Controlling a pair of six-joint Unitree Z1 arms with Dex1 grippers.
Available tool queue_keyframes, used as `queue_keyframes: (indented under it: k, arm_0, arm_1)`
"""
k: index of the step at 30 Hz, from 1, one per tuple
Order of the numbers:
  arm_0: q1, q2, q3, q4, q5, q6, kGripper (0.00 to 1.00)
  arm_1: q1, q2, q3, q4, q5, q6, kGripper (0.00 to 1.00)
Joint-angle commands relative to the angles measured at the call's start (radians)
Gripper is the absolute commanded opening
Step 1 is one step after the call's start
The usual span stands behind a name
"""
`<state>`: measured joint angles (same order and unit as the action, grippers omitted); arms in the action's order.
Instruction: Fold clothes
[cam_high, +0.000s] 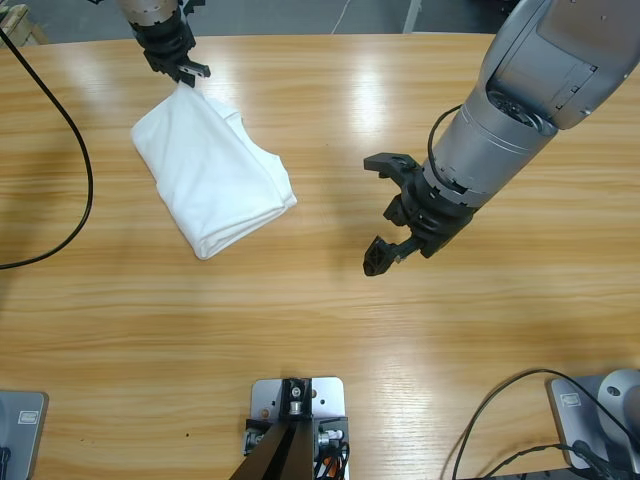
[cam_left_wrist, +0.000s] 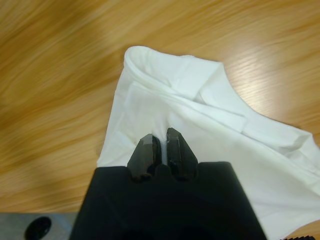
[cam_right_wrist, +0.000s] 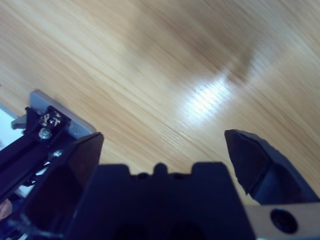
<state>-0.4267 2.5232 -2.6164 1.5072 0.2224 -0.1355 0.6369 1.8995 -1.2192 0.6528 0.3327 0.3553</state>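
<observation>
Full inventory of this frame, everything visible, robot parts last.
T-shirt: 1, white, folded into a bundle, left half of the table.
Table: 1, light wood, fills the high view.
Cables: 1 black at the table's left edge; more black ones at the bottom right corner.
Left hand: 1, black, top left, shut on the T-shirt's far corner.
Right hand: 1, black, open, over bare table right of the T-shirt, holding nothing.

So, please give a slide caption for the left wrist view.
Left gripper pinching an edge of the folded white T-shirt on the wooden table.
</observation>
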Motion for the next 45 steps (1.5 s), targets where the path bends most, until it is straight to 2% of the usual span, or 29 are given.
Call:
queue_keyframes:
  k: [1,5,6,7,8,9,10,22,29,34,36,38,39,42,45]
  arm_0:
    - [0.011,0.034,-0.263,0.140,0.012,0.006,0.000]
    - [0.025,0.050,-0.263,0.141,0.012,-0.010,0.000]
    - [0.033,0.055,-0.263,0.142,0.012,-0.016,0.041]
    - [0.040,0.057,-0.263,0.144,0.011,-0.022,0.388]
    - [0.046,0.057,-0.263,0.146,0.011,-0.029,0.685]
    - [0.052,0.056,-0.264,0.147,0.011,-0.034,0.891]
    - [0.057,0.054,-0.265,0.147,0.011,-0.035,0.965]
    - [0.061,-0.009,-0.291,0.146,0.001,-0.036,0.968]
    - [0.013,-0.123,-0.263,0.153,-0.110,-0.034,0.966]
    - [-0.057,-0.181,-0.220,0.153,-0.200,-0.009,0.947]
    - [-0.074,-0.214,-0.128,0.150,-0.207,-0.010,0.945]
    - [-0.075,-0.265,0.015,0.122,-0.209,-0.013,0.945]
    - [-0.074,-0.319,0.145,0.057,-0.207,-0.016,0.945]
    - [-0.055,-0.551,0.683,-0.262,-0.200,-0.036,0.945]
    - [-0.055,-0.678,0.997,-0.403,-0.177,-0.041,0.945]
  arm_1:
    - [0.014,0.032,0.027,-0.013,0.023,-0.001,0.982]
    - [0.014,0.030,0.027,-0.013,0.025,-0.001,0.982]
    - [0.014,0.029,0.028,-0.013,0.025,-0.001,0.982]
    - [0.014,0.028,0.030,-0.013,0.025,-0.001,0.982]
    - [0.014,0.027,0.031,-0.013,0.025,-0.001,0.982]
    - [0.014,0.026,0.032,-0.013,0.025,-0.001,0.982]
    - [0.014,0.025,0.032,-0.013,0.025,-0.001,0.984]
    - [0.036,0.015,0.033,-0.016,0.037,0.002,0.982]
    - [0.053,0.010,0.034,-0.027,0.039,0.018,0.982]
    - [0.058,-0.022,0.082,-0.061,0.034,0.030,0.982]
    - [0.058,-0.052,0.115,-0.081,0.023,0.032,0.982]
    - [0.058,-0.074,0.148,-0.102,0.017,0.037,0.987]
    - [0.058,-0.080,0.163,-0.110,0.016,0.039,0.987]
    - [0.058,-0.089,0.192,-0.123,0.005,0.039,0.994]
    - [0.058,-0.094,0.203,-0.130,0.000,0.038,0.998]
